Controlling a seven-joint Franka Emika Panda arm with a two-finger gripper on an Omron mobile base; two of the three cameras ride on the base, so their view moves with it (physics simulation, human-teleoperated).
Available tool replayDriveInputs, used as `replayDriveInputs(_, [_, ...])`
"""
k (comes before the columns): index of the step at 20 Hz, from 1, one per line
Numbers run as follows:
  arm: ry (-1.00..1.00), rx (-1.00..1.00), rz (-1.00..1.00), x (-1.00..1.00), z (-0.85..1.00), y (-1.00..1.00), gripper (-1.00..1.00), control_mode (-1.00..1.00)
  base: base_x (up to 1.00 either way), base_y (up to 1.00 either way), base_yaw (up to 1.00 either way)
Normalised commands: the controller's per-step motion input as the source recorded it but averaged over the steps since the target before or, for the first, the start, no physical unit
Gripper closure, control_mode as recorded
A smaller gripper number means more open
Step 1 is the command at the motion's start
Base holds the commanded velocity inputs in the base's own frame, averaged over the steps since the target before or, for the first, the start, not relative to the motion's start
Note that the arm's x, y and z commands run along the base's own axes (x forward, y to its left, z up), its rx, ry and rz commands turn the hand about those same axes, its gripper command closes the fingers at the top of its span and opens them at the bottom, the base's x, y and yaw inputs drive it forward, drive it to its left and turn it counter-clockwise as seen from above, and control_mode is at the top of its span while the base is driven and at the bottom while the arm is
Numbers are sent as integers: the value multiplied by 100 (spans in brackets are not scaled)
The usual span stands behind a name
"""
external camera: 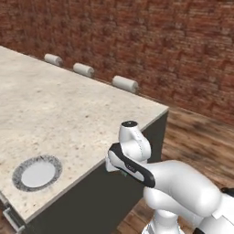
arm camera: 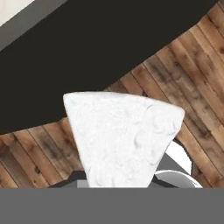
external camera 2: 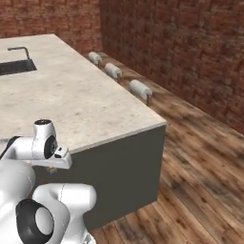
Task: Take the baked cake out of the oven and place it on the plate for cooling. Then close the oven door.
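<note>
Whitish, pitted cake [arm camera: 124,138] rises from the bottom of the hand view, wedge-shaped there, its lower end cut off — the jaws pinch it, fingertips hidden behind it. Dark island side and wood floor [arm camera: 183,61] lie beyond. Left base view alone shows the speckled-rim plate [external camera: 36,172] on the counter [external camera: 68,114]; right base view the sink [external camera 2: 15,66]. No writing readable.

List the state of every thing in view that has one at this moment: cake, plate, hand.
baked cake: held up in the hand over the wood floor beside the dark counter side, not yet on the plate.
plate: flat on the counter top near its edge, nothing on it.
hand: shut on the cake.
</note>
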Motion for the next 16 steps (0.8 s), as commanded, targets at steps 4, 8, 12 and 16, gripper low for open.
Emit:
replayDriveInputs(4, [0, 0, 0, 0, 0, 0, 100, 100, 21, 41, 46])
replayDriveInputs(8, [0, 0, 0, 0, 0, 0, 100, 100, 42, 23, 38])
replayDriveInputs(12, [0, 0, 0, 0, 0, 0, 100, 100, 45, 23, 34])
replayDriveInputs(16, [0, 0, 0, 0, 0, 0, 100, 100, 28, 31, 37])
